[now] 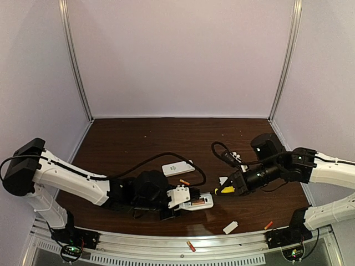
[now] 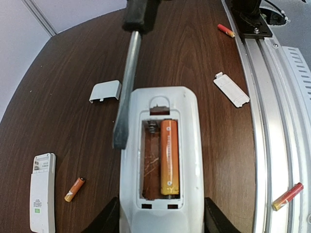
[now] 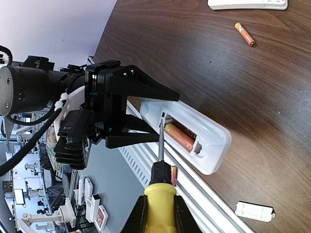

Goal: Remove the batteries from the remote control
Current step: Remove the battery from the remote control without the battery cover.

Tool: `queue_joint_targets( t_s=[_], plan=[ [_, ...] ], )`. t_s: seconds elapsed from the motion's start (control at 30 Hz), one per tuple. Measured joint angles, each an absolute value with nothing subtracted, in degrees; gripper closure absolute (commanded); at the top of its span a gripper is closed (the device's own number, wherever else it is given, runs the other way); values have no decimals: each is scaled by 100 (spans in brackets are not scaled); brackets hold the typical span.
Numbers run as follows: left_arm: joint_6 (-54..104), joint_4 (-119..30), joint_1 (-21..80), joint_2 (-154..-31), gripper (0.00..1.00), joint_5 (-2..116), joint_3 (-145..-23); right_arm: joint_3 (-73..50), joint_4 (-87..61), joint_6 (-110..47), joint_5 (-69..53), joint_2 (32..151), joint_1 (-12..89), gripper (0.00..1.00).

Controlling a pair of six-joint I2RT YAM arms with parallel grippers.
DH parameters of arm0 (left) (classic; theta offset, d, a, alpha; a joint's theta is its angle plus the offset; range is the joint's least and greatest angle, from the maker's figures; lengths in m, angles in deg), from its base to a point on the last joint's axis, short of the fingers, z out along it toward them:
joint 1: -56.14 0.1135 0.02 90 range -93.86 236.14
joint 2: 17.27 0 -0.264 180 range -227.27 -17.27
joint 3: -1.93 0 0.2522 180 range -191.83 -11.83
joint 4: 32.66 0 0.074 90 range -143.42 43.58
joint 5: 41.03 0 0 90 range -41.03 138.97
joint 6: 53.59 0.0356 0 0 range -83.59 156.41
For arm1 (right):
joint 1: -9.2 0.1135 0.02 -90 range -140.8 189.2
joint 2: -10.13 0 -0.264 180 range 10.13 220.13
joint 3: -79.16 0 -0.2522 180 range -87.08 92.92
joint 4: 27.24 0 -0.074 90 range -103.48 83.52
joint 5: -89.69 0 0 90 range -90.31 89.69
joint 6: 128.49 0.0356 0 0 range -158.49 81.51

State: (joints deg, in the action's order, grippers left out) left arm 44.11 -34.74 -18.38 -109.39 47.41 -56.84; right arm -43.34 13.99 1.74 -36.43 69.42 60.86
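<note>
One battery [image 2: 169, 158] lies in the remote [image 2: 165, 94] clamped by my left gripper [image 2: 162, 218]. Light, rigid and slick, it looks best levered from the empty slot beside it with the screwdriver [image 3: 159, 196] held in my right gripper [image 3: 159, 216].

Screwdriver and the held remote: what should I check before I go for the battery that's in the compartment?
1. Grip on the remote by the left gripper: ok, fingers on both sides of its body.
2. Open compartment: ok, its inside is exposed.
3. One battery to remove: ok, it lies in one slot; the other slot is empty.
4. Hold on the screwdriver by the right gripper: ok, shut on the yellow handle.
5. Screwdriver tip at the battery: not ok, the left wrist view puts it beside the remote's edge, outside the compartment.
6. Tip touching the remote: cannot tell.
</note>
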Motion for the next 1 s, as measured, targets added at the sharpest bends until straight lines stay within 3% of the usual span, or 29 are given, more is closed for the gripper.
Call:
queue_joint_targets(
  t_s=[0.57, 1.0],
  plan=[
    [5014, -4270, -1777, -9689, 100, 3936, -5457, -3763, 2063, -84, -3206, 6738, 6086, 100],
    [5827, -5070, -977, -8559, 100, 3735, -5457, -3256, 2450, -410, -2983, 6723, 6086, 100]
  ],
)
